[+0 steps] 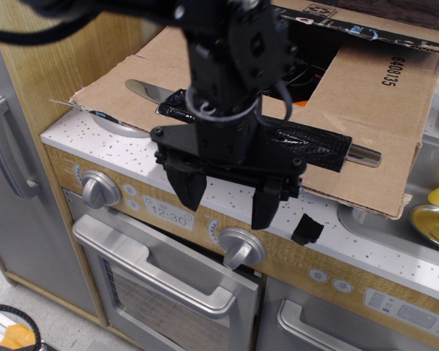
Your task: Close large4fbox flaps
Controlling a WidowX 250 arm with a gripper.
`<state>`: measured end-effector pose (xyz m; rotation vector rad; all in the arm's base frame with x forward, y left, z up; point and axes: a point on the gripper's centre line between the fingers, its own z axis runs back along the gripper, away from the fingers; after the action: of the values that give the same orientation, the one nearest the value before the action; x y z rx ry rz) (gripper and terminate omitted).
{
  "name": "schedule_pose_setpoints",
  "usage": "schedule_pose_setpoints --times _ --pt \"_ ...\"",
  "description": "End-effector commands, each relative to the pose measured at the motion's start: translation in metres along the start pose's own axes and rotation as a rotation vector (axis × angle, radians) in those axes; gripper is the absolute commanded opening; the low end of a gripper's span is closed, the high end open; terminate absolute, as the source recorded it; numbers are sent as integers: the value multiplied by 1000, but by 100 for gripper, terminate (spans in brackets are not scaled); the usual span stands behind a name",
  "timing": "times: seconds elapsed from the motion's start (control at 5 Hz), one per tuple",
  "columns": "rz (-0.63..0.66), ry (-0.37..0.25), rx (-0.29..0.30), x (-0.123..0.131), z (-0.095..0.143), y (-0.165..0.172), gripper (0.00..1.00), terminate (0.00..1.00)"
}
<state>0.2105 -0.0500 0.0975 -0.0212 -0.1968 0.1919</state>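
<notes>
Your gripper (229,199) hangs with both black fingers (187,186) pointing down and spread wide, nothing between them, just in front of the flap's lower edge, over the speckled white countertop (227,191) of the toy oven (168,285). So you're released and not holding anything.

The big flap (366,124) is what you want. It's plain brown corrugated cardboard, flat and broad, lying out over the stovetop toward the camera, with the rest of the large4fbox (395,66) behind it near the back wall. "6408135" is printed along the right side. I'd guess it's light and fairly stiff across the panel but floppy at the hinge crease, so it should swing up easily and may spring back down if you let go early. The edge looks a bit ragged and thin, and a hard pinch there will probably crush it.

Taped across the flap is a silver rod (363,153), most of it wrapped in crinkly, glossy black tape (314,146). That adds some weight to the panel, and the shiny tape looks slick. I wouldn't grab the rod itself. In my view the better move is getting a finger under the free front edge and lifting, or pinching the cardboard edge right beside the rod.

Further out: round silver knobs (239,247), a brushed oven handle (146,263), and a small scrap of black tape (307,229) on the counter.
</notes>
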Motion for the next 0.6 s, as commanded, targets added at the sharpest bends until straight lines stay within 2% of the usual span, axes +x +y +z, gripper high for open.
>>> schedule_pose_setpoints --times 0.0,0.2,0.4 --pt "-80 -118 -75 23 -5 -3 100 0" --pt "-150 -208 -75 34 7 -4 100 0" --pt "-248 -268 -12 54 31 -2 100 0"
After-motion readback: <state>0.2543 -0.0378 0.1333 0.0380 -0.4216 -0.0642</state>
